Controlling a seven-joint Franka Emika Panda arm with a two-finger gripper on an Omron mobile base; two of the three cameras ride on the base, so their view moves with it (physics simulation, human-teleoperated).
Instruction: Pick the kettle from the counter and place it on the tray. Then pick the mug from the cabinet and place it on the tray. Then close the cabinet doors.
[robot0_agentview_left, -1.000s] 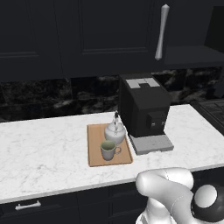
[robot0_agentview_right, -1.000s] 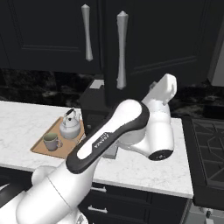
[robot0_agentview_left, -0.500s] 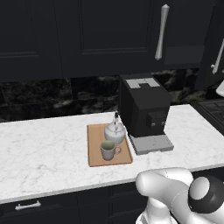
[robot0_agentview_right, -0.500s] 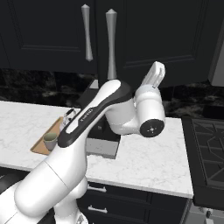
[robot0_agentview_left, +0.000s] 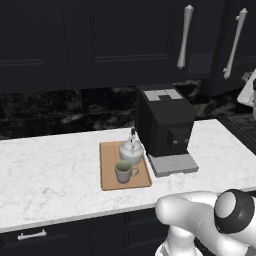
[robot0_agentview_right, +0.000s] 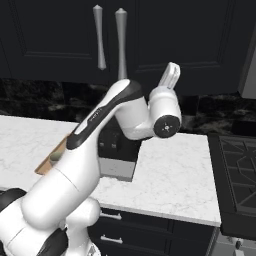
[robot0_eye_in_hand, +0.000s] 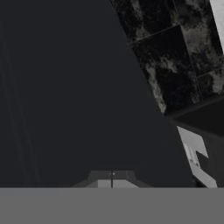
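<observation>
The white kettle (robot0_agentview_left: 131, 151) and the pale green mug (robot0_agentview_left: 124, 171) stand together on the wooden tray (robot0_agentview_left: 111, 179) on the marble counter (robot0_agentview_left: 50, 170). Above, the left cabinet door (robot0_agentview_left: 125, 40) is closed, its silver handle (robot0_agentview_left: 185, 36) upright. The right cabinet door (robot0_agentview_right: 170, 30) stands close to closed, and its handle (robot0_agentview_right: 121, 42) leans slightly beside the left one (robot0_agentview_right: 100, 37). My gripper (robot0_agentview_right: 173, 66) is shut, empty and raised against the right door's face. The hand view has the shut gripper (robot0_eye_in_hand: 112, 175) right up against that dark panel.
A black boxy coffee machine (robot0_agentview_left: 165, 120) stands just right of the tray. A black stove (robot0_agentview_right: 240, 170) lies at the counter's right end. Dark drawers with silver pulls (robot0_agentview_left: 31, 234) run below. My arm (robot0_agentview_right: 100, 130) arches over the coffee machine.
The right cabinet door has swung towards closed, its handle coming up beside the left one. My hand followed it in and up. Kettle, mug and tray have not moved.
</observation>
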